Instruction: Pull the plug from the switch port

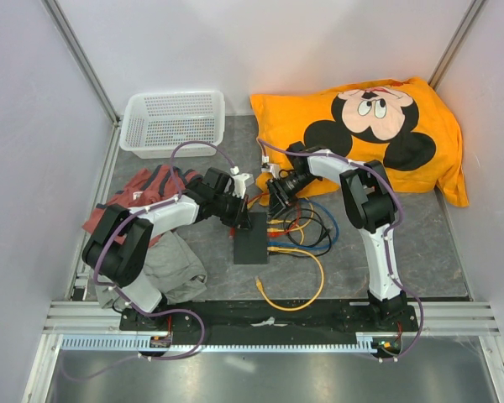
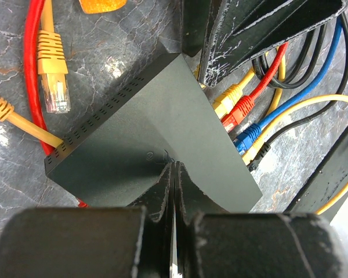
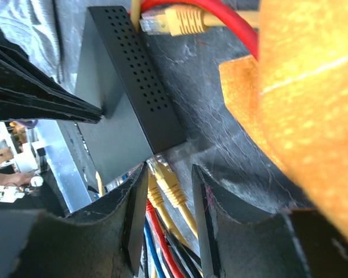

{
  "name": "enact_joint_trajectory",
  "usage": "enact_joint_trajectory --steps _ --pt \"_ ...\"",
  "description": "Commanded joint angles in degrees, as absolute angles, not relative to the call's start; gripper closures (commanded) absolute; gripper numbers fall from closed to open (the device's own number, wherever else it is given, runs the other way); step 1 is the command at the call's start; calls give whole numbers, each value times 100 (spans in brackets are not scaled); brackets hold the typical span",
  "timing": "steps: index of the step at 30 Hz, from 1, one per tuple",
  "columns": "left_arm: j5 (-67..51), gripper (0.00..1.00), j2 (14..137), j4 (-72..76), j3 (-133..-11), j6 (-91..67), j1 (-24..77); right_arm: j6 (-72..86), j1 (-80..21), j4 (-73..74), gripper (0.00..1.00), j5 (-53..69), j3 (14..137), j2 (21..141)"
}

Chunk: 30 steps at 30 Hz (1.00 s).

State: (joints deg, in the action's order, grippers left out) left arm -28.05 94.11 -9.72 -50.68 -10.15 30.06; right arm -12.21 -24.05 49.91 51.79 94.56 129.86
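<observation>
The switch (image 1: 252, 243) is a flat matte black box lying on the mat between the arms. My left gripper (image 1: 239, 220) is shut, and its tips (image 2: 175, 165) rest on the switch top (image 2: 156, 127). Yellow, red and blue plugs (image 2: 239, 113) sit in a row at the switch's right side. My right gripper (image 1: 277, 201) is open. Its jaws (image 3: 169, 168) stand either side of a yellow plug (image 3: 173, 186) at the switch's corner (image 3: 162, 133), with a gap on both sides. I cannot tell whether that plug is seated in the port.
A loose yellow plug (image 2: 53, 87) and a red cable (image 2: 32, 69) lie beyond the switch. An orange Mickey pillow (image 1: 378, 117) lies at the back right and a white basket (image 1: 172, 122) at the back left. Clothes (image 1: 151, 252) lie left. Tangled cables (image 1: 307, 227) lie right of the switch.
</observation>
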Motion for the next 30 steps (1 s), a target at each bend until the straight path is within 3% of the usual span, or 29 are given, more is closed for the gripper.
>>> enact_joint_trajectory --steps 1,21,30 --pt "-2250 98 9580 -1037 -4992 -896 3032 -1239 -2355 4948 57 5643 9633 13148" --pt "-2232 99 9589 -1002 -4983 -853 3076 -1626 -2355 5317 62 5238 9659 13263" --pt "-2206 98 9598 -993 -4983 -844 3094 -1714 -2399 5423 73 5177 9721 13254"
